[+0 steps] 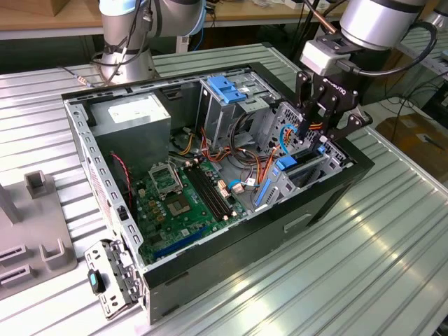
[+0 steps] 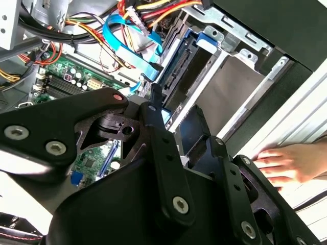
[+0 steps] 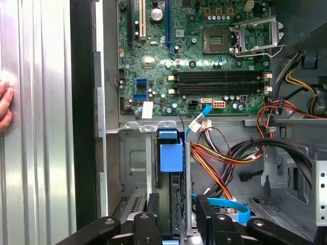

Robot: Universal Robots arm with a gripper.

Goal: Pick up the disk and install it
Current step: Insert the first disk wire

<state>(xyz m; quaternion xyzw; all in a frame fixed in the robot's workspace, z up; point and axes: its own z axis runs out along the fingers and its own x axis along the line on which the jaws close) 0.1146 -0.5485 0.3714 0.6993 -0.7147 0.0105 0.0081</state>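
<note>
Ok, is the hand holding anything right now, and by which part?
Cannot tell. The hand sits over the disk, which stands on edge in the drive bay, but a grip on it isn't visible.

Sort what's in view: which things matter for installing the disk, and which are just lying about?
In the job:
the disk, on edge in the drive bay
the end effector, at it

Just about:
power-supply box
motherboard
bare blue bracket
grey fixture
a person's hand
</note>
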